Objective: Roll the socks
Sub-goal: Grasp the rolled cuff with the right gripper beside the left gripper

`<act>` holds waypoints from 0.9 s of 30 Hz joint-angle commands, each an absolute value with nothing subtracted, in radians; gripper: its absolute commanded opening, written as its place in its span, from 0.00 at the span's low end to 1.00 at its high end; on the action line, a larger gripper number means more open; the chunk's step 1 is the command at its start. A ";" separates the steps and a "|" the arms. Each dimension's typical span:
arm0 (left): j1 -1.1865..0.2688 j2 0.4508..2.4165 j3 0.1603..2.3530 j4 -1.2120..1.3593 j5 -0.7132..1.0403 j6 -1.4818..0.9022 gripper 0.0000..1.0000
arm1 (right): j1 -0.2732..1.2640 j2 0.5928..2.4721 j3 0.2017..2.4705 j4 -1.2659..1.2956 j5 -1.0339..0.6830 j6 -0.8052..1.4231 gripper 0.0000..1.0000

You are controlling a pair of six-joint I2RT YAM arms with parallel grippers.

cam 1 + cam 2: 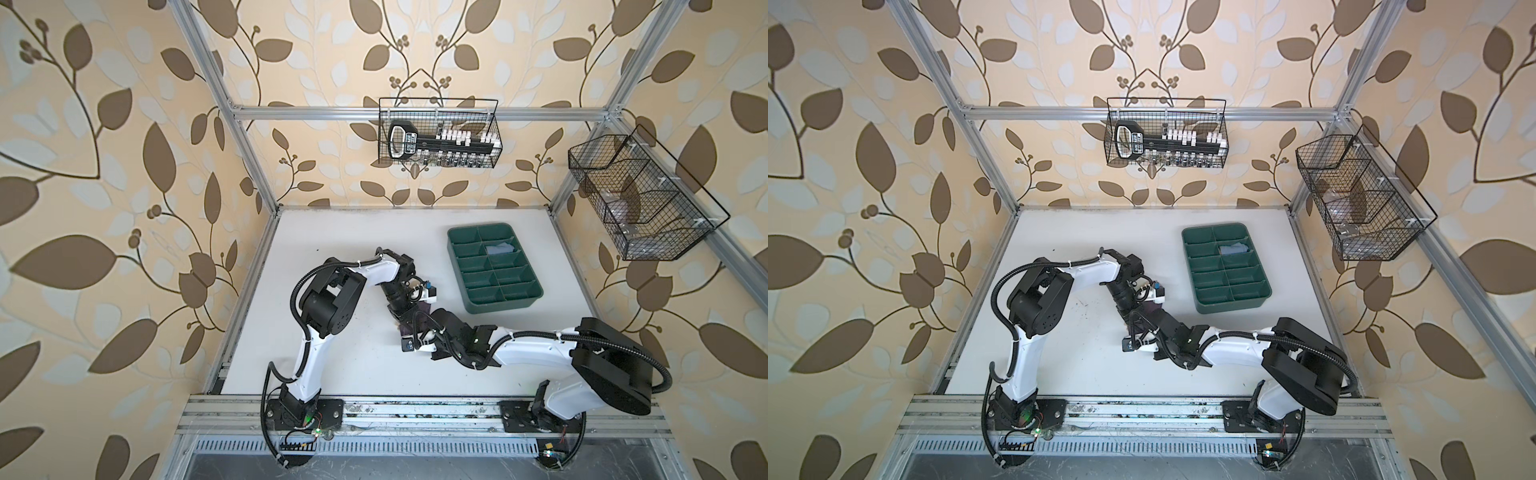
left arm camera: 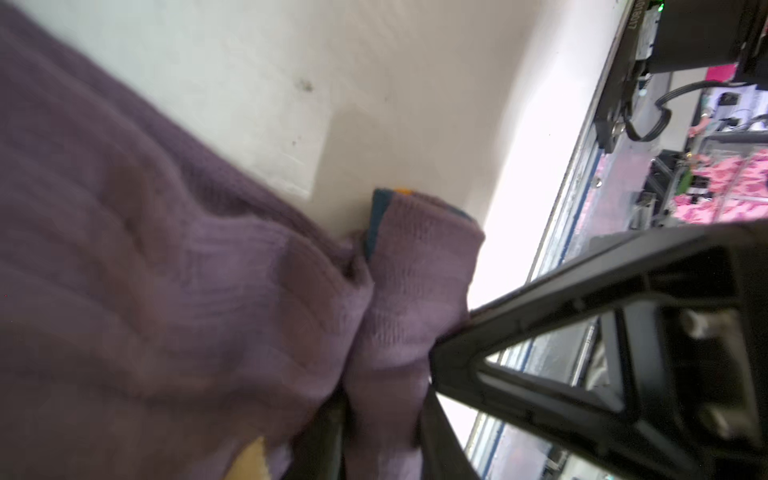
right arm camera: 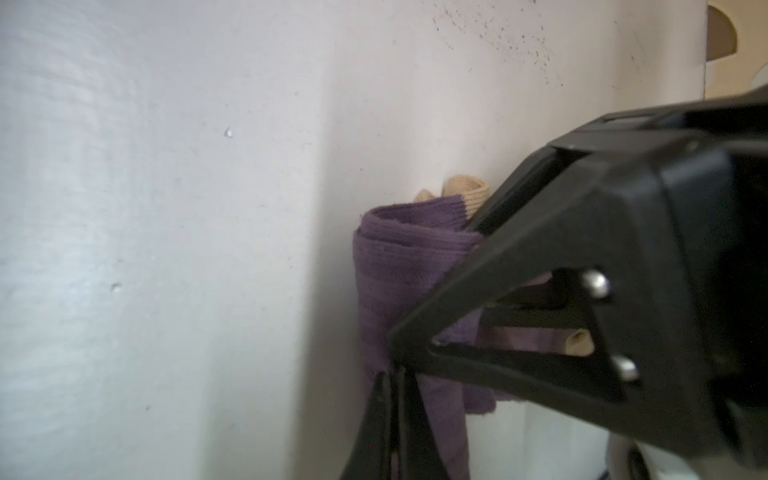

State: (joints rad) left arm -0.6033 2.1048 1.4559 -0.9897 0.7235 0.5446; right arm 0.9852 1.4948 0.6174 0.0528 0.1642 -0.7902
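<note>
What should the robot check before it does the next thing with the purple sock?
1. Right gripper shut on sock: ok.
2. Left gripper gripping sock: cannot tell; fabric sits between its fingers.
3. Sock partly rolled: ok.
4. Roll finished: not ok; flat fabric is left unrolled.
5. Tray has free compartments: ok.

In both top views the arms (image 1: 532, 353) hide the purple sock (image 1: 424, 310) (slivers show).
</note>
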 commanded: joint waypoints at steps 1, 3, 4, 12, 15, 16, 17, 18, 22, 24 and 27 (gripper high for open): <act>-0.614 1.989 1.444 -0.983 0.753 0.556 0.28 | 0.978 1.478 0.614 -0.032 0.152 -0.791 0.00; -0.614 2.000 1.446 -0.983 0.749 0.552 0.26 | 0.983 1.465 0.614 -0.045 0.162 -0.800 0.11; -0.615 2.013 1.448 -0.987 0.747 0.554 0.25 | 0.988 1.453 0.606 -0.039 0.167 -0.809 0.30; -0.612 2.052 1.441 -0.980 0.707 0.544 0.11 | 0.964 1.423 0.565 0.035 0.160 -0.837 0.62; -0.608 2.040 1.427 -0.962 0.687 0.537 0.03 | 0.955 1.452 0.582 0.044 0.148 -0.837 0.60; -0.607 2.037 1.422 -0.954 0.681 0.532 0.00 | 0.955 1.460 0.584 0.050 0.144 -0.837 0.59; -0.604 2.036 1.417 -0.950 0.677 0.531 0.00 | 0.955 1.468 0.585 0.057 0.140 -0.838 0.58; -0.603 2.036 1.413 -0.946 0.678 0.531 0.00 | 0.954 1.479 0.584 0.067 0.135 -0.864 0.57; -0.600 2.047 1.415 -0.944 0.683 0.528 0.00 | 0.961 1.540 0.587 0.101 0.123 -0.872 0.48; -0.601 2.055 1.423 -0.950 0.686 0.528 0.00 | 0.977 1.579 0.594 0.112 0.142 -0.885 0.42; -0.600 2.057 1.426 -0.951 0.689 0.528 0.00 | 0.989 1.627 0.614 0.098 0.164 -0.909 0.32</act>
State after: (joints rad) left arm -0.6006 2.0583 1.4193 -0.9417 0.6865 0.5217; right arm 0.9718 1.5661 0.6064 0.1425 0.1848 -0.8715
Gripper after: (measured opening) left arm 0.087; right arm 0.342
